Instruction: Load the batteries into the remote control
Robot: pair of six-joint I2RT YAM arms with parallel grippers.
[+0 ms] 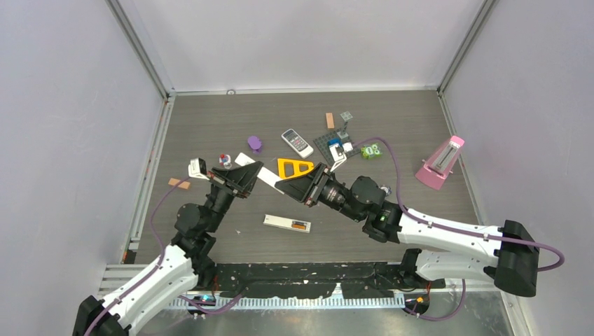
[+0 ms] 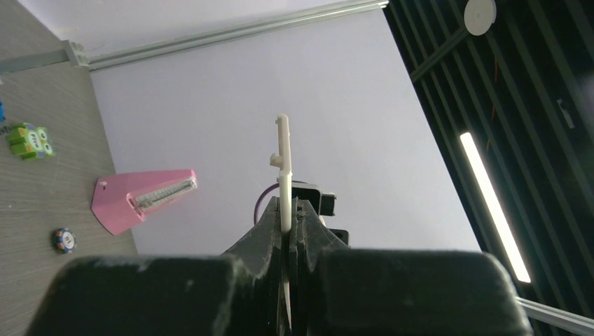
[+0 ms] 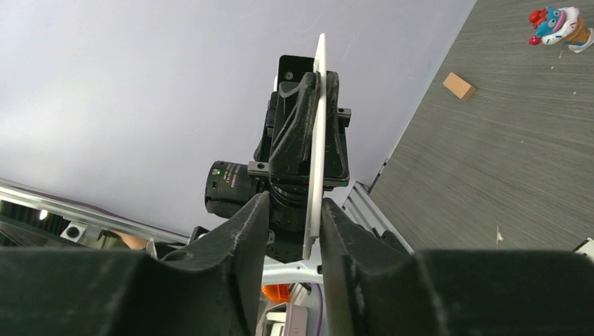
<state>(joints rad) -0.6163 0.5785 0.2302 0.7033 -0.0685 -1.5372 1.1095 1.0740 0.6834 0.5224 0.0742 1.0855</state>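
Observation:
The white handset [image 1: 287,223] lies flat on the table, in front of both grippers, with a dark and orange patch at its right end. My left gripper [image 1: 256,170] is shut on a thin white plate [image 1: 270,178] and holds it above the table. In the left wrist view the plate [image 2: 283,175] stands edge-on out of the shut left gripper [image 2: 289,210]. My right gripper [image 1: 284,184] is open around the plate's other end. In the right wrist view the plate [image 3: 316,140] sits between the fingers of the right gripper [image 3: 291,203], close against one of them. A battery can be made out in the handset's right end.
A grey remote with buttons [image 1: 297,142], a yellow triangle [image 1: 294,167], a purple piece [image 1: 254,143] and a dark baseplate with bricks [image 1: 333,143] lie behind the grippers. A pink metronome [image 1: 441,162] stands at the right, a green toy [image 1: 371,150] near it. An orange block lies at the left.

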